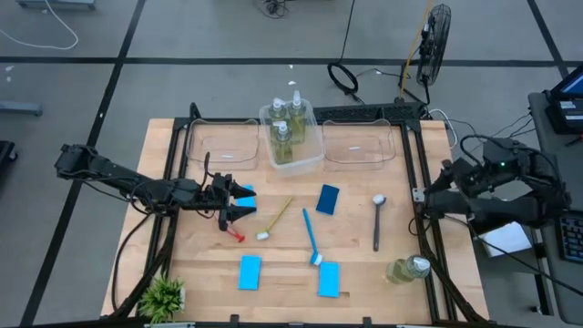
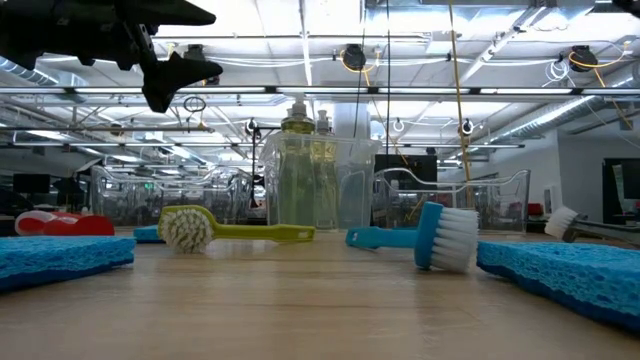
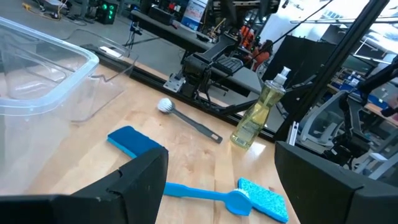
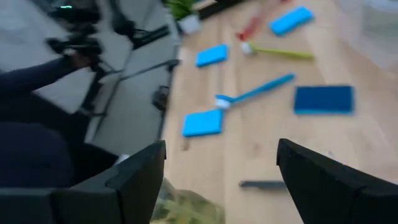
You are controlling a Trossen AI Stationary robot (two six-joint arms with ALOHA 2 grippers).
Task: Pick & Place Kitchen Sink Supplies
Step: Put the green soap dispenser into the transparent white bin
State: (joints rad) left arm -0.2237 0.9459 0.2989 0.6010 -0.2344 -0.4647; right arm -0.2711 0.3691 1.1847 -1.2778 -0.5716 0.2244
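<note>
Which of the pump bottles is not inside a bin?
The pump bottle near the table's front right corner: it sits alone on the wood, close to the right arm's side. The other bottles stand together inside the middle clear bin.

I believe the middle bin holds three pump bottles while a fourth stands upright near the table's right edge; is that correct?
Yes: the fourth pump bottle stands upright near the right edge, as the left wrist view shows. The middle bin does hold three bottles.

Three pump bottles are standing upright in the middle bin; a fourth is standing upright near the right edge. Four blue sponges and four brushes are lying scattered across the wood.
</note>
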